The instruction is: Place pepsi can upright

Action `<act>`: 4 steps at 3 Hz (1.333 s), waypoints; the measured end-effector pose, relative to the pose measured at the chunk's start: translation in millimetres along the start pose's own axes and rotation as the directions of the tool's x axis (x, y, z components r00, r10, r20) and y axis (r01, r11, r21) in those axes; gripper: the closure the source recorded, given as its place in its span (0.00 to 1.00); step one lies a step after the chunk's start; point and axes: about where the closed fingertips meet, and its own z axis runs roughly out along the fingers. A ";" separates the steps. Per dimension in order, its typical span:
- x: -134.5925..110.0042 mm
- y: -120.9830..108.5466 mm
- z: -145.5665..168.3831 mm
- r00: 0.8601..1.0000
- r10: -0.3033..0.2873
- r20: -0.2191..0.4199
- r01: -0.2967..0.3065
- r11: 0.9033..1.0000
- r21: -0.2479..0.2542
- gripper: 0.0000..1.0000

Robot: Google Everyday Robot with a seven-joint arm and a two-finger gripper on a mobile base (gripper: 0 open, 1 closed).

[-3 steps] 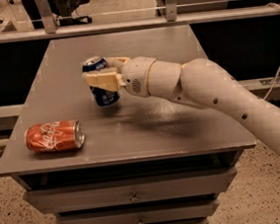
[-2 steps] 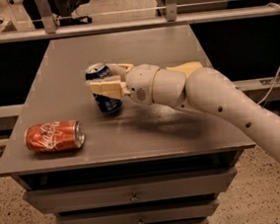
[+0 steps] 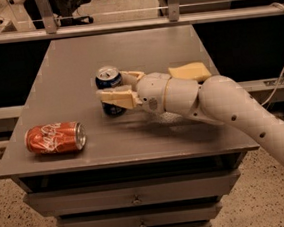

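The pepsi can [image 3: 108, 80] is dark blue with a silver top and stands upright on the grey table [image 3: 76, 56], near its middle. My gripper [image 3: 113, 86] reaches in from the right and is opening to let go of the can. One beige finger [image 3: 114, 96] crosses the can's front, and the other finger [image 3: 132, 76] sits at its far right side. The can's lower front is partly hidden by the near finger.
A red-orange cola can [image 3: 54, 138] lies on its side near the table's front left edge. My white arm [image 3: 232, 107] crosses the table's right half. Drawers [image 3: 135, 199] sit under the tabletop. A rail [image 3: 123, 24] runs behind the table.
The gripper has lowered the pepsi can a little. The can now stands straighter, with its base on the table. The red can has not moved.
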 end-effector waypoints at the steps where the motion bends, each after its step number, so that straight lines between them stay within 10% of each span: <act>1: 1.6 -0.2 -19.7 1.000 -0.009 -0.025 0.009 1.000 0.011 0.00; 4: -77.4 -60.8 -152.6 0.994 -0.104 -0.025 0.106 0.990 0.091 0.00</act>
